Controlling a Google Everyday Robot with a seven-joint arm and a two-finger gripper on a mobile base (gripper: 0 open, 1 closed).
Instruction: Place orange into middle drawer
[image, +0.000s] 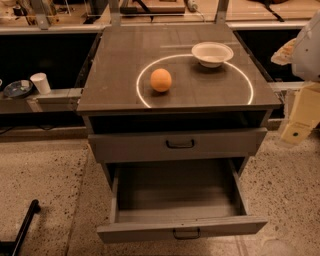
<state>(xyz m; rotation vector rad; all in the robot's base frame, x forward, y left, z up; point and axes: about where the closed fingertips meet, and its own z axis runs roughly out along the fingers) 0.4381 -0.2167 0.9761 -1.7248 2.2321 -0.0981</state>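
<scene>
Claw (299, 117), grip unclear, right of dark tabletop (120, 55) with orange (161, 80); speckled floor (45, 175) below.

Speckled beige floor (45, 175) under a grey cabinet (125, 50), dim shelf (55, 95) behind.

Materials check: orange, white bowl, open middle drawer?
Orange: matte, evenly coloured skin; real or plastic, cannot tell.
White bowl: smooth, thin rim, likely plastic or ceramic.
Middle drawer: flat matte grey panels, probably painted wood or laminate; black loop handle looks metal.
Hand: cream, plastic-looking, at right edge beside the cabinet.
</scene>
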